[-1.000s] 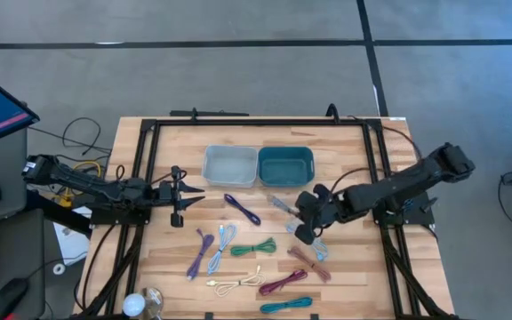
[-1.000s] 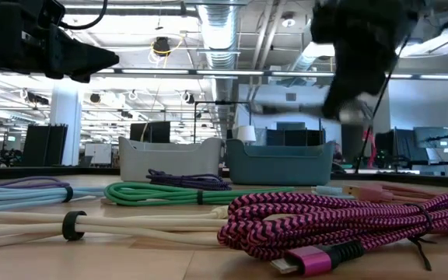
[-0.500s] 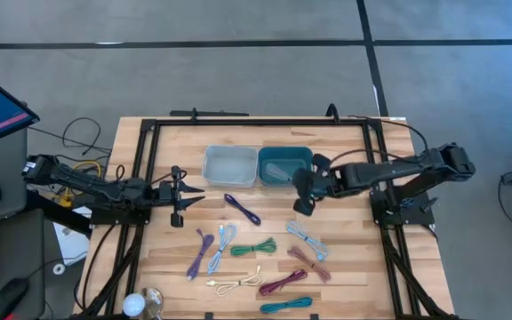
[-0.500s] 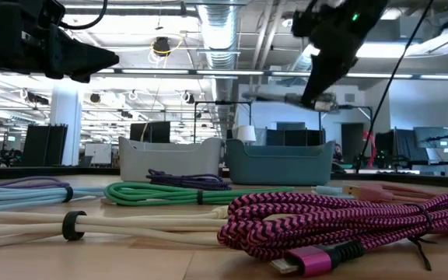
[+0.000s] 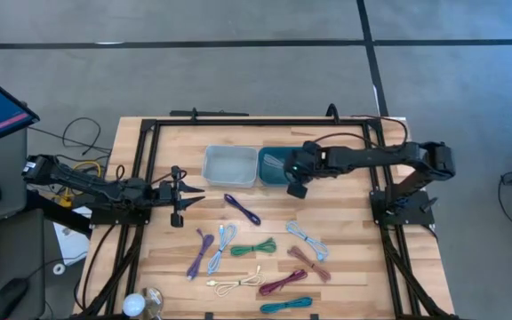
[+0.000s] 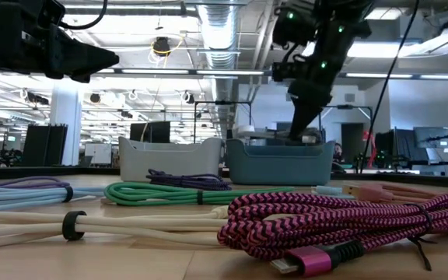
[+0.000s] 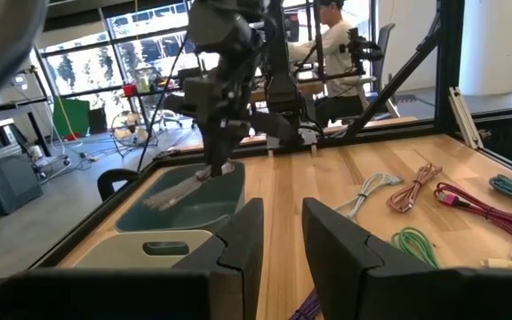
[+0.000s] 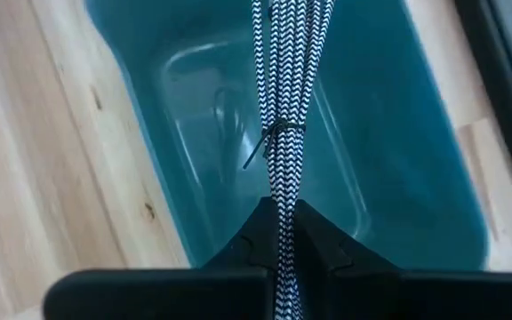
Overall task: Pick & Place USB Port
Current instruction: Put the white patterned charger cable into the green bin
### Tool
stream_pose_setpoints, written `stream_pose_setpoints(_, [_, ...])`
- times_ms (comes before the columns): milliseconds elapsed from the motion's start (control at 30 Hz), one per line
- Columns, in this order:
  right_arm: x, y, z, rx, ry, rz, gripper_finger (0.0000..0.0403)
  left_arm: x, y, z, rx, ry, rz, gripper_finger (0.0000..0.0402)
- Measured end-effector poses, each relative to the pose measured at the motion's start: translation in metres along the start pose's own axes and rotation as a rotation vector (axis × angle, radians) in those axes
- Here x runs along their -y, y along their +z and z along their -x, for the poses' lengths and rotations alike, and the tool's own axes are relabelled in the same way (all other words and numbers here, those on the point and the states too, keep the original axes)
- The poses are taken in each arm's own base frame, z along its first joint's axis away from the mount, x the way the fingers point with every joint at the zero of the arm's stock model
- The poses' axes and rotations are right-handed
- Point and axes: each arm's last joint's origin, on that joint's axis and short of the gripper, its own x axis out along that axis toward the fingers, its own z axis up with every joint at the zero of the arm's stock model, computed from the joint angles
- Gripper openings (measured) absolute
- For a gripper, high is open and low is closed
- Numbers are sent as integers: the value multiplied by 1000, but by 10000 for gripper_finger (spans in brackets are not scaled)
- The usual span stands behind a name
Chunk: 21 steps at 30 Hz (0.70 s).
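Observation:
A bundled black-and-white braided USB cable (image 8: 284, 98) sticks out of my right gripper (image 8: 283, 222), which is shut on it above the teal bin (image 5: 309, 153). A thin tie (image 8: 272, 135) binds the bundle. The left wrist view shows this gripper (image 7: 216, 164) with the cable (image 7: 172, 191) slanting down into the bin (image 7: 185, 213). My left gripper (image 5: 185, 197) waits open over the table's left part, holding nothing. An empty grey bin (image 5: 229, 166) stands left of the teal one. My right gripper pinches one end of the cable bundle (image 8: 283, 200) between its two fingers. The fingers slant down from the table's right side and lie along the bundle. The rest of the bundle reaches past the fingertips into the teal bin; whether it touches the bin's floor I cannot tell.
Several bundled cables lie on the near half of the table: purple (image 5: 243, 209), green (image 5: 254, 248), light blue (image 5: 308, 238), pink (image 5: 309, 262), magenta (image 5: 283, 283), teal (image 5: 287, 304), cream (image 5: 234, 284). A black frame (image 5: 149, 169) borders the table.
My right gripper has carried the black-and-white cable from over the table's middle right toward the far edge and somewhat left, to above the teal bin, rolling and tipping further down. The cable, level before, now slants down into the bin.

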Motion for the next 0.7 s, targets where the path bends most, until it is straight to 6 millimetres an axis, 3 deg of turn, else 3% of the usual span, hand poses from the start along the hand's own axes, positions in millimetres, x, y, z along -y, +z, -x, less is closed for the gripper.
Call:
stream_pose_setpoints(467, [-4,-5,-35,-114,31,10,13,0,0,0,-1,0,0,81])
stream_pose_setpoints(700, [-4,-3,-34,-91,28,3,19,0,0,0,-1,0,0,81])
